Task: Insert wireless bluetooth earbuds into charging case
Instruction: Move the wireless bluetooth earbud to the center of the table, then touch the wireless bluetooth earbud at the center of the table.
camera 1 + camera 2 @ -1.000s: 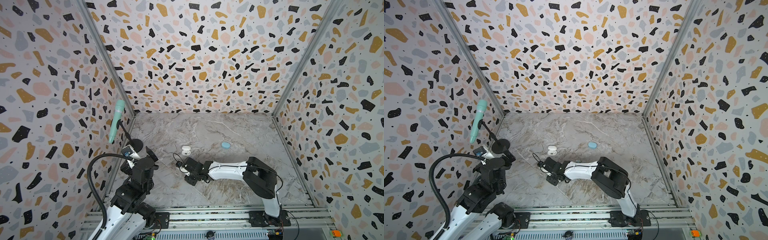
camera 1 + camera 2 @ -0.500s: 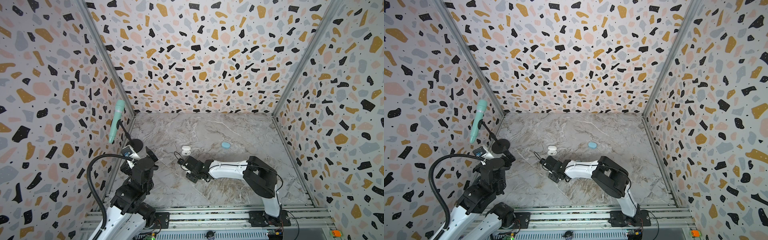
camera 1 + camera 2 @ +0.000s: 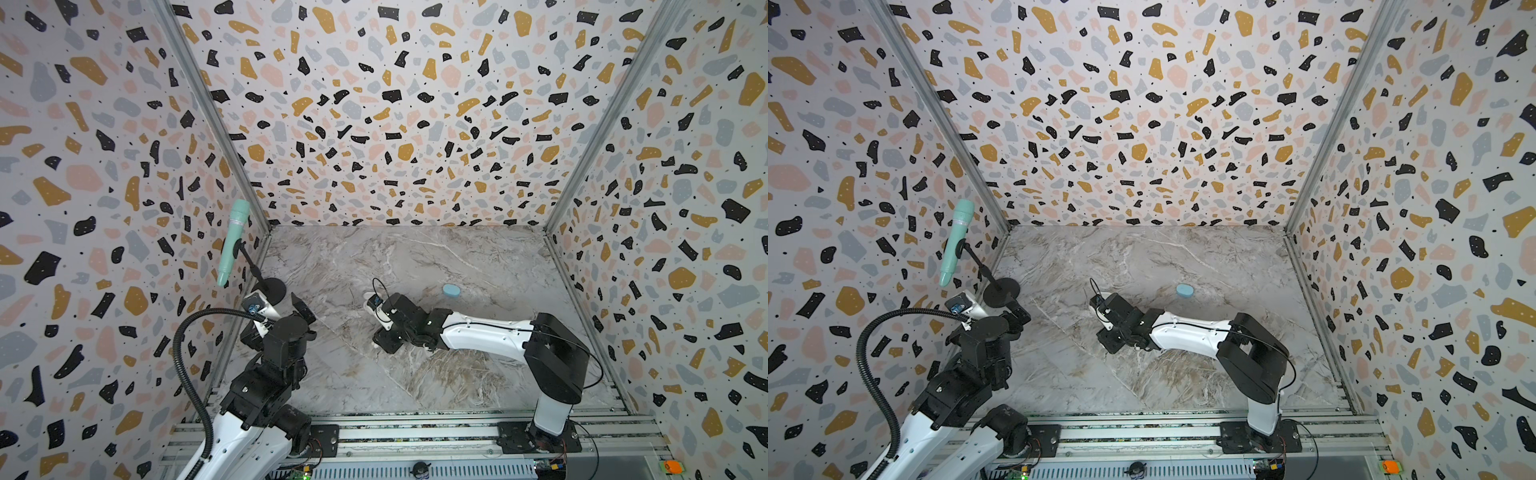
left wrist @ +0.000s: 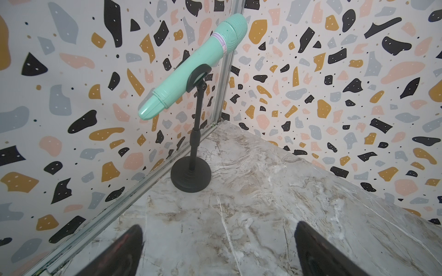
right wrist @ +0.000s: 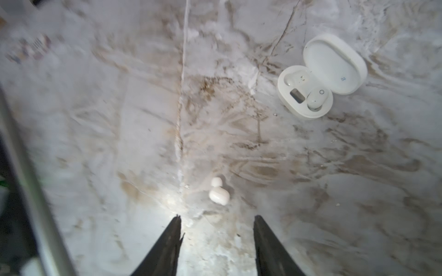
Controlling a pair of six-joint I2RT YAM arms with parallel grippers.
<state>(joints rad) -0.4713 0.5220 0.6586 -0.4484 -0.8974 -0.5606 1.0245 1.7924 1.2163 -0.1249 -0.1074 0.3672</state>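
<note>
The right tool [image 5: 216, 217] hovers with jaws parted, gripping nothing. A white earbud [image 5: 218, 194] lies on the surface [image 5: 119, 119] just ahead of its tips. A second earbud [image 5: 316, 98] sits in the open white case [image 5: 334, 62], mid-surface. The left tool [image 4: 215, 241] gapes wide, empty.

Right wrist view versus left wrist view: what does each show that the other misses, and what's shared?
Only right wrist: an open white charging case with one seated earbud, a loose white earbud beyond the right gripper. Only left wrist: a mint microphone on a black stand beyond the left gripper. Shared: the marble tabletop; both grippers open, empty.
</note>
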